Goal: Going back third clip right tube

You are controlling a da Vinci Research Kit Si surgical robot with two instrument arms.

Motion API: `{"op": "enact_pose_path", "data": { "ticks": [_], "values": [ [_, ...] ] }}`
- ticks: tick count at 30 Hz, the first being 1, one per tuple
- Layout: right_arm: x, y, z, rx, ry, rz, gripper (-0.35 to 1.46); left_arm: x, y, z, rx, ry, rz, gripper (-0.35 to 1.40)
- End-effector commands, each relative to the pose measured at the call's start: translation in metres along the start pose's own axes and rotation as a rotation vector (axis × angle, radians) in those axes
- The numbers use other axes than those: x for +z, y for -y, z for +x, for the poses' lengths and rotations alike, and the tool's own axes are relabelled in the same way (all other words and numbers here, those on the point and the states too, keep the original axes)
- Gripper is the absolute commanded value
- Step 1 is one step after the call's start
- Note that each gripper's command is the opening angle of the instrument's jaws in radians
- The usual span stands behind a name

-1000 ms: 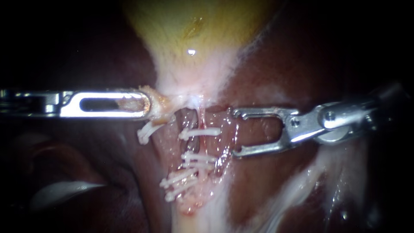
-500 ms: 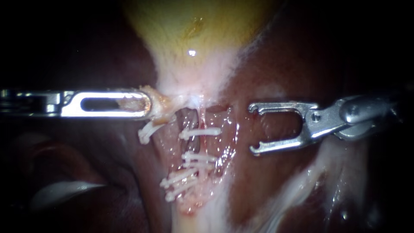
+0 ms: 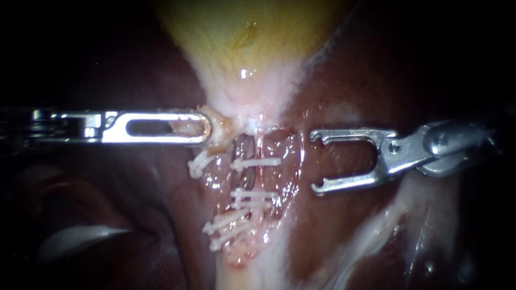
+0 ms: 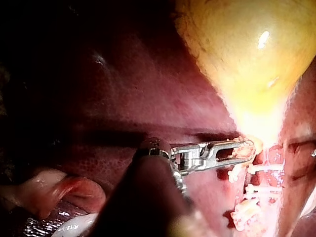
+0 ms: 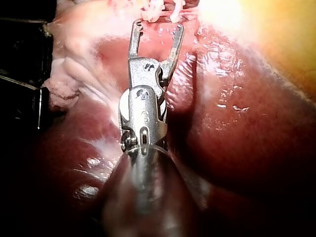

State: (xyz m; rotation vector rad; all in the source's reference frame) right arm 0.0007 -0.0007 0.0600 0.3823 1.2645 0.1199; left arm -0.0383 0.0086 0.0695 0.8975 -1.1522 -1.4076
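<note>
Several white clips cross the two tubes below the yellow gallbladder (image 3: pixel 252 37). The right tube (image 3: pixel 259 177) carries one clip (image 3: pixel 257 162) high up and a close pair (image 3: pixel 252 197) lower down. My right instrument (image 3: pixel 317 161) hangs to the right of these clips, apart from them, jaws open and empty. My left instrument (image 3: pixel 207 129) is shut on pale tissue at the gallbladder neck (image 3: pixel 223 129). In the left wrist view its jaws (image 4: pixel 243 150) hold the same tissue just above the clips (image 4: pixel 259 169). In the right wrist view the open jaws (image 5: pixel 158 24) point at the clips (image 5: pixel 155 11).
Dark red liver (image 3: pixel 349 80) surrounds the field on both sides. A whitish band of tissue (image 3: pixel 371 231) runs below the right instrument. Another clip (image 3: pixel 200 164) sits on the left tube under the left jaws, with two more (image 3: pixel 228 225) further down.
My right instrument has drawn back to the right, away from the clipped right tube, jaws still open. My left instrument has shifted right, carrying the gripped neck tissue with it.
</note>
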Motion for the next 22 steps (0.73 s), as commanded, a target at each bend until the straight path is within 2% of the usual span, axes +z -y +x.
{"op": "enact_pose_path", "data": {
  "ticks": [1, 5, 11, 22],
  "values": [
    [0.0, 0.0, 0.0, 0.0, 0.0, 0.0, 0.5, 0.0003, -0.0003, 0.0001, 0.002, 0.003, 0.001, -0.35],
    [0.0, 0.0001, 0.0001, 0.0, 0.0, 0.001, 0.5, 0.0012, -0.0012, 0.0003, 0.006, 0.002, -0.004, -0.35],
    [0.0, 0.0001, 0.0001, 0.0, 0.0, 0.001, 0.5, 0.0021, -0.0013, 0.0004, 0.007, 0.006, -0.01, -0.35],
    [0.0, 0.0001, 0.0001, 0.0, 0.0, 0.0, 0.5, 0.0022, -0.0012, 0.0005, 0.007, 0.002, -0.007, -0.35]
  ]
}}
